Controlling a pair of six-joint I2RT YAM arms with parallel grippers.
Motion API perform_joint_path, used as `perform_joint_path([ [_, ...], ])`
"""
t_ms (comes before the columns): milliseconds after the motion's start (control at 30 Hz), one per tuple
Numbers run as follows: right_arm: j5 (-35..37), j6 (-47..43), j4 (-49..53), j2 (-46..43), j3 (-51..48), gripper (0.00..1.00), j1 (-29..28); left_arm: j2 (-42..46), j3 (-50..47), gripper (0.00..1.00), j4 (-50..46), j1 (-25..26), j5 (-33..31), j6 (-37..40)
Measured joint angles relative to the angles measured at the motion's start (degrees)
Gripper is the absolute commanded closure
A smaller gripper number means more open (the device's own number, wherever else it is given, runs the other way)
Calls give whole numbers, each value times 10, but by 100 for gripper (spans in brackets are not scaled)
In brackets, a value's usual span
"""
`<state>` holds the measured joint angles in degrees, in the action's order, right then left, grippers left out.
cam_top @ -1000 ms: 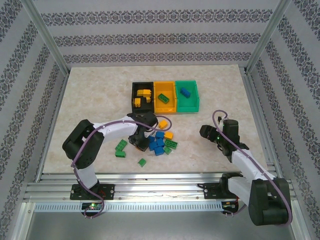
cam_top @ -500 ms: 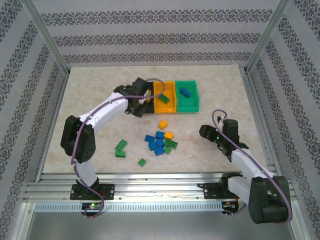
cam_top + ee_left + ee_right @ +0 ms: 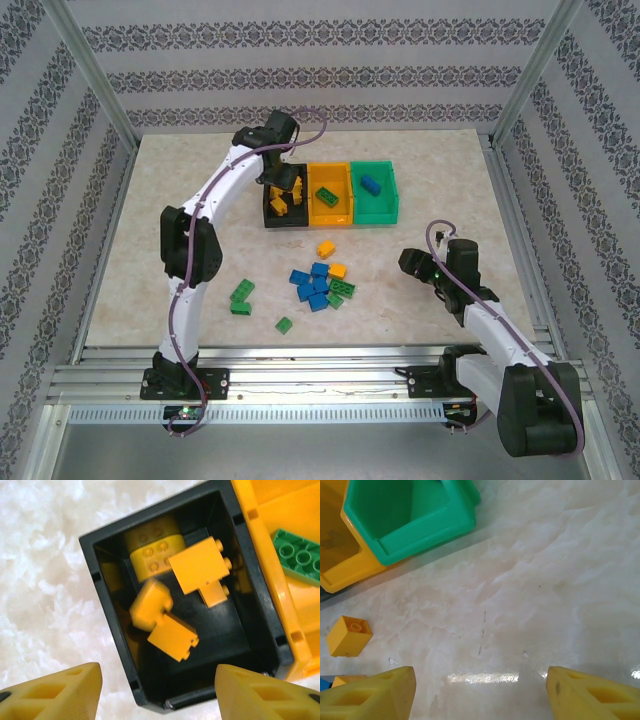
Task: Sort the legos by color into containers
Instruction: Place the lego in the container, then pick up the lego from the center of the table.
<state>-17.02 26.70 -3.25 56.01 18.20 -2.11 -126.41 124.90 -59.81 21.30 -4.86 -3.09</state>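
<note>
The unsorted legos [image 3: 320,285] sit in a tight cluster on the bench [image 3: 180,200], well toward the arms from the black bin [image 3: 107,645]. Three green strays [image 3: 242,297] lie apart from that cluster. Five yellow-orange bricks [image 3: 170,637] lie tumbled inside the black bin. The orange-yellow bin [image 3: 330,215] joined to it holds a green brick [image 3: 300,557], and the green bin [image 3: 375,212] one further along holds a blue brick [image 3: 371,184].

The left tool [image 3: 157,690] hangs over the back left part of the black bin, fingers spread and empty. If it dropped straight down it could strike a wall and push the whole joined row (three bins moving as one). The cluster's bricks touch one another, so pinching one may drag a neighbour of the wrong colour.

The right tool [image 3: 477,695], also spread and empty, hovers over bare bench, well to the right of the black bin and nearer the arms. There is free bench to the left of the black bin and behind it.
</note>
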Motion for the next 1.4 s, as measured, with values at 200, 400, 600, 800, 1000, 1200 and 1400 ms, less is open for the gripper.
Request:
perform_joint_path([
  [200, -7, 6, 7, 26, 10, 31, -50, 73, -106, 38, 3, -14, 56, -7],
  [400, 7, 4, 27, 122, 110, 31, -202, 192, -234, 38, 20, -59, 129, -21],
  [600, 34, -12, 30, 232, 198, 30, -309, 273, -334, 37, 50, -107, 193, -31],
  [800, 60, -31, 60, 334, 283, 30, -323, 299, -403, 37, 81, -133, 225, -36],
  [1000, 76, -55, 91, 393, 358, 30, -323, 306, -434, 37, 116, -134, 243, -42],
  [1200, 83, -77, 119, 450, 421, 30, -329, 307, -462, 37, 131, -134, 252, -56],
  [1400, 93, -96, 157, 506, 477, 35, -329, 307, -464, 37, 144, -134, 261, -65],
])
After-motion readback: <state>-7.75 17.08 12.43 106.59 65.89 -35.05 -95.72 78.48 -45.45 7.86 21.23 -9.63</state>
